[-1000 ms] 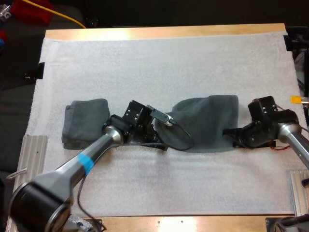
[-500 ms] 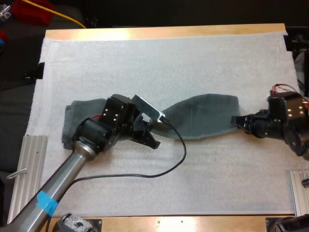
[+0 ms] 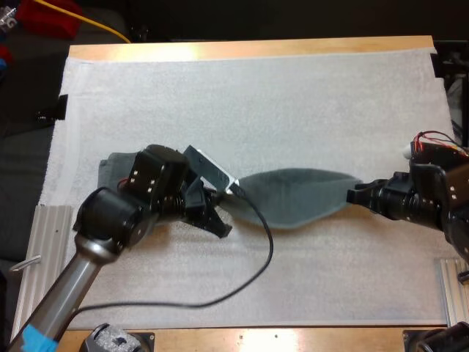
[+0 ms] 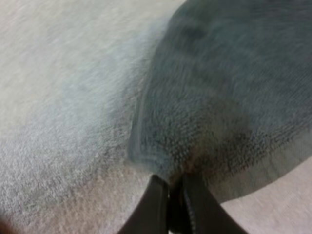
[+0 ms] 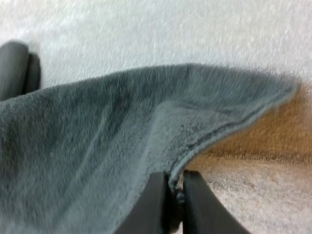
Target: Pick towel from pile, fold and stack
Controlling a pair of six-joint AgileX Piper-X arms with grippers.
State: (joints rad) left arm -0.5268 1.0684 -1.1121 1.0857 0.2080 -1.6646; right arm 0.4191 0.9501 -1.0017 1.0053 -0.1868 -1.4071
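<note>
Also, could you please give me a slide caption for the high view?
Left tool and right tool hold a grey-green towel taut over the white mat.

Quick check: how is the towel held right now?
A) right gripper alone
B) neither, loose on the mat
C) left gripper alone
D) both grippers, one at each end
D: the left gripper pinches one end of the towel and the right gripper pinches the other, with the cloth stretched between them.
</note>
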